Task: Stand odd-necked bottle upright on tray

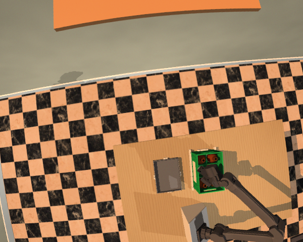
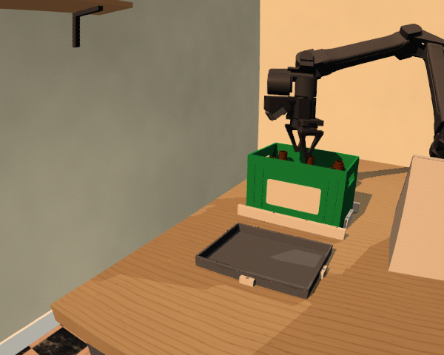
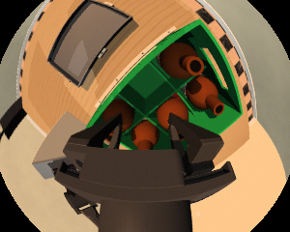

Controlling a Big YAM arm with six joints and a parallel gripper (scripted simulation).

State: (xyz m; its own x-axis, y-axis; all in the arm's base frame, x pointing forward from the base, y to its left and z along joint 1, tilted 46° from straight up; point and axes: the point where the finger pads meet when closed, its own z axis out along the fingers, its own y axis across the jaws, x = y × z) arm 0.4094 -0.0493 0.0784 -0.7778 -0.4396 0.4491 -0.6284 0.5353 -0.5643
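Observation:
A green crate [image 1: 194,166] [image 2: 294,174] [image 3: 147,93] stands on the wooden table and holds several brown bottles. Two bottles [image 1: 201,159] [image 1: 212,158] stand at its far end and one bottle [image 1: 203,185] shows at its near end. My gripper [image 1: 206,176] [image 2: 305,152] [image 3: 145,117] points straight down into the crate. Its open fingers stand to one side of the neck of a middle bottle [image 2: 310,160] [image 3: 145,141] and do not press on it. The dark grey tray [image 1: 167,175] [image 2: 260,256] [image 3: 90,33] lies empty beside the crate.
A pale strip [image 2: 291,222] lies along the crate's side facing the tray. A large beige block [image 2: 425,221] [image 1: 192,210] stands near the arm's base. One crate cell [image 3: 145,93] is empty. A shelf [image 2: 61,5] hangs on the wall.

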